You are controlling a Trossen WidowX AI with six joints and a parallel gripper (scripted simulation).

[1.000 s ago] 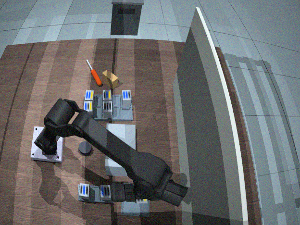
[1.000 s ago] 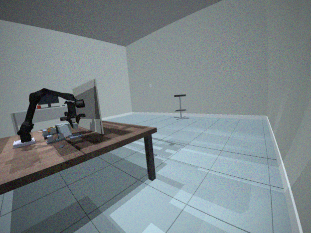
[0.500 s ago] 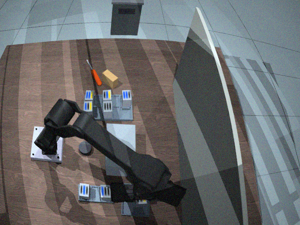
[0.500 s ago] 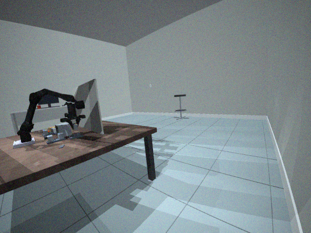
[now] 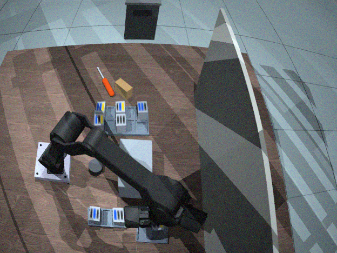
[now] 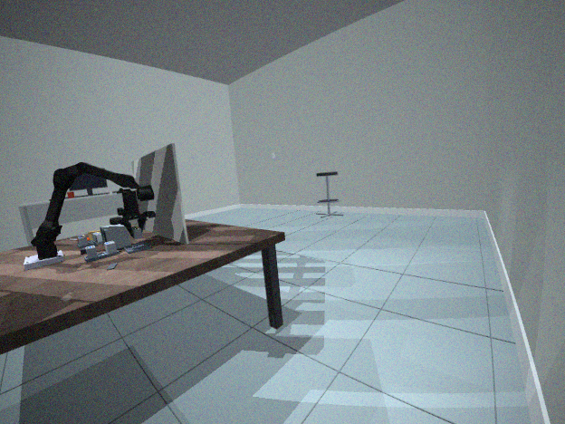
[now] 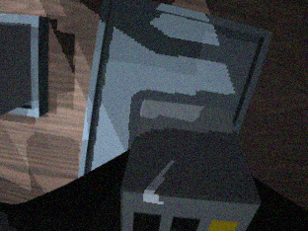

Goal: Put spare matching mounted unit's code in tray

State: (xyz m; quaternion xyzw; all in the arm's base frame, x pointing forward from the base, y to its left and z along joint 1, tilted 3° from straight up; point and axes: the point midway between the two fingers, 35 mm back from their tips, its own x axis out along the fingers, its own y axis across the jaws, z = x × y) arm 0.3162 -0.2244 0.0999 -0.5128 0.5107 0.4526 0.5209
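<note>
My gripper (image 5: 156,228) (image 6: 137,226) is shut on a grey block with two black stripes and one yellow stripe. The held block (image 7: 190,165) fills the bottom middle of the wrist view. It hangs a little above the shallow grey-blue tray (image 5: 139,237) (image 7: 115,74), over the tray's inside. Dark shadows fall across the tray. In the top view the arm hides much of the block. Several striped blocks stand in the rear rack (image 5: 141,133). Two blocks with blue and dark stripes (image 5: 94,213) (image 5: 118,214) stand in the front rack (image 5: 106,217). No printed code is readable.
A tall grey panel (image 5: 226,135) (image 6: 169,196) stands right beside the arm. A pale box (image 5: 137,148) stands under the forearm, with a dark round puck (image 5: 95,166) left of it. An orange screwdriver (image 5: 108,87) and a tan block (image 5: 123,87) lie behind the rear rack.
</note>
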